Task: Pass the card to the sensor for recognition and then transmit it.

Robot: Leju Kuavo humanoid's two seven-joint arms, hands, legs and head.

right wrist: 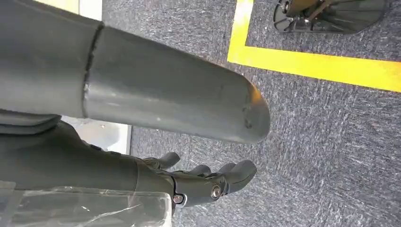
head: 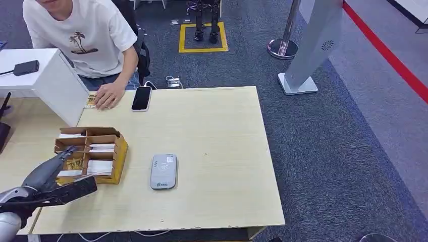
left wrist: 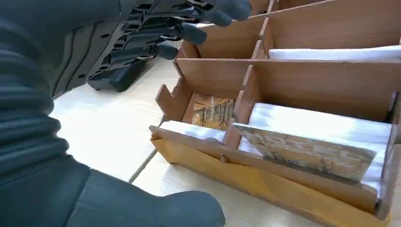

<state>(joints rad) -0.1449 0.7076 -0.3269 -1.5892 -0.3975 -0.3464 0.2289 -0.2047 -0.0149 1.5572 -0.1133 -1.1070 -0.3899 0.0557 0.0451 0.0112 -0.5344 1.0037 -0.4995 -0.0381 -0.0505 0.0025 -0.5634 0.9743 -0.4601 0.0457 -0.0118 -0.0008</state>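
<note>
Left hand, grey and dark, low over the near left part of the pale wooden table, right beside the brown wooden card box with little compartments. Fingers spread apart and stretched toward the box, nothing between them yet, thumb low and wide of the rest. Picture card with a brown and yellow drawing standing up, a bit tilted, in a box compartment in front of a white stack, another one lying flat in the next compartment. Flat grey card sensor with rounded corners just right of the box, apart from it. Right hand hanging down over the dark carpet, fingers open and extended, holding nothing. Person in a white shirt at the far side, one hand flat on the table next to a black phone. Could go wrong: big fingers, thin card, tight slots. Easy to bump the box wall and shove the whole box along the table, maybe toward the sensor. Easy to pinch two cards at once, or only the white stack behind. Weak pinch on the card edge, and a slip and drop on the way to the sensor. Thumb too far out, and no grip at all.
</note>
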